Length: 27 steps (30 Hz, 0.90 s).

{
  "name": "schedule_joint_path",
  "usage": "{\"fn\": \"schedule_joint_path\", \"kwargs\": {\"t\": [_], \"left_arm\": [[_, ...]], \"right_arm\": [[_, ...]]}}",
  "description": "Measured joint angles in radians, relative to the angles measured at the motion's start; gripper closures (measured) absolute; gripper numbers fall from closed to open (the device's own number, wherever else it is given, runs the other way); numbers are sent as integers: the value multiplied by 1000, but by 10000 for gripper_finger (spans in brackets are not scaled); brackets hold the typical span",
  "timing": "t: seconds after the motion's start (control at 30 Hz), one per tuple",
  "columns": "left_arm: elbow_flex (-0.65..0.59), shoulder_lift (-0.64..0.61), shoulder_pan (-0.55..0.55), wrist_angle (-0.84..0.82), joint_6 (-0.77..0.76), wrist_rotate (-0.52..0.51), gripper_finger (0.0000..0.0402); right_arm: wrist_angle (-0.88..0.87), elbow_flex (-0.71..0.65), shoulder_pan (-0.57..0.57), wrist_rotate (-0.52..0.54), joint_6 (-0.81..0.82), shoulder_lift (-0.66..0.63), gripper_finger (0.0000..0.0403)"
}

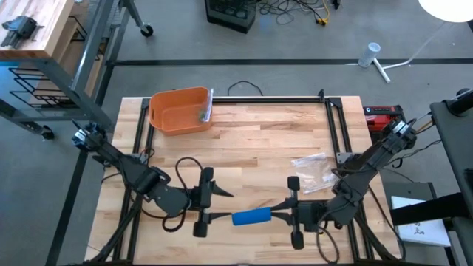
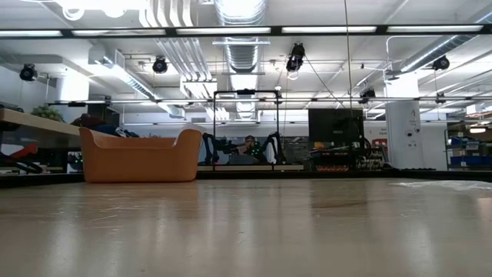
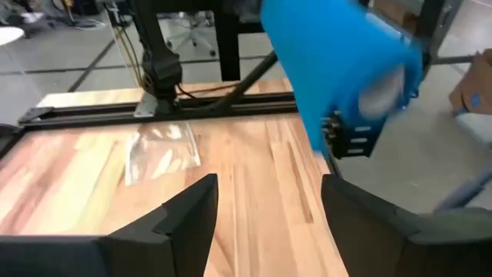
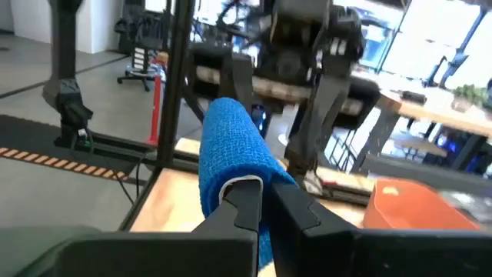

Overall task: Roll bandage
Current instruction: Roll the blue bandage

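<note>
A light wooden table carries an orange tub and a clear plastic bag

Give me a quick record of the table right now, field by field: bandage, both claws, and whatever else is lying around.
bandage: blue roll held off the front of the table between the two arms
right claw: shut on one end of the roll
left claw: open, fingers apart, at the roll's other end, not gripping
bin: orange, back left of the table
clear bag: flat on the table, right side
</note>
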Motion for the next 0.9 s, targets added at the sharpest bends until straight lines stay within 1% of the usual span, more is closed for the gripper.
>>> {"fn": "schedule_joint_path", "kwargs": {"t": [0.07, 0.13, 0.3, 0.4, 0.47, 0.7, 0.9], "left_arm": [[-3, -5, -7, -7, -8, 1, 184], [-15, -6, -9, 32, 4, -2, 191], [-95, 1, -8, 241, 114, -2, 208], [-146, -4, -8, 379, 183, -2, 215], [-174, -5, -8, 466, 227, -2, 216], [-250, -5, 8, 664, 293, -2, 202], [-277, -4, 49, 702, 293, -2, 188]], "right_arm": [[2, 15, 7, 5, -25, -1, 400], [-1, 25, 10, 5, -39, -1, 400], [-1, 36, 10, 16, -77, -1, 400], [0, 47, 10, 78, -111, -1, 400], [4, 50, 10, 87, -133, -2, 400], [7, 50, 9, 85, -142, -2, 400], [7, 49, 9, 83, -165, -1, 400]]}}
